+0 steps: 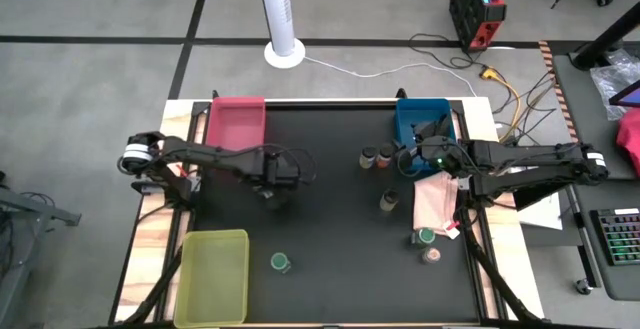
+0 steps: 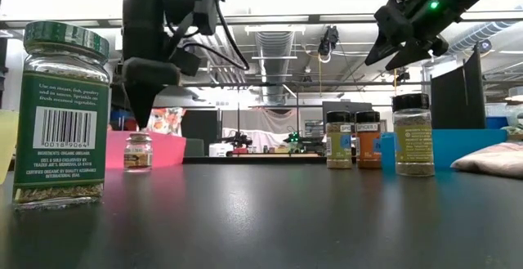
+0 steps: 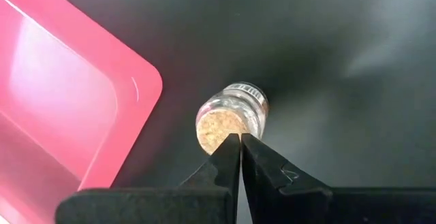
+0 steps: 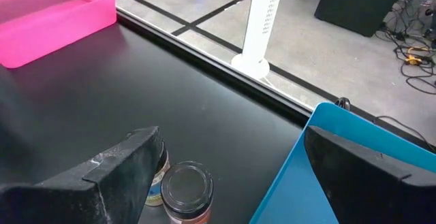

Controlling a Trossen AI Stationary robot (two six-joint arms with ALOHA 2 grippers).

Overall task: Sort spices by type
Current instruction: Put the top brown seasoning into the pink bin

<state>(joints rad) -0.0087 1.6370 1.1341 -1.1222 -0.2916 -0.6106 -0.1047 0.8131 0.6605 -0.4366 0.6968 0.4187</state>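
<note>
A small cork-topped glass jar [image 3: 231, 115] stands on the black table beside the red tray's [image 1: 237, 124] corner. My left gripper [image 3: 240, 141] is shut and points down right over its cork [image 2: 137, 137]. My right gripper [image 4: 238, 183] is open and raised beside the blue tray [image 4: 327, 149], above two dark-capped jars [image 1: 376, 156]. Another dark-capped jar [image 1: 390, 201] stands by the pink cloth [image 1: 437, 201]. One green-lidded jar [image 1: 281, 262] stands near the table's near edge. Another green-lidded jar [image 1: 426, 237] and a pinkish-topped one [image 1: 432, 256] stand near the cloth. My left gripper has its shut fingertips [image 3: 231, 146] at the edge of the jar's cork top [image 3: 212, 130], coming from above and pointing down. I cannot tell whether they touch it. The jar stands upright on the table.
A yellow-green tray [image 1: 212, 274] lies at the near left corner. A white fan pole [image 1: 283, 14] stands beyond the far edge. The middle of the black table [image 1: 330, 219] is bare between the two arms.
</note>
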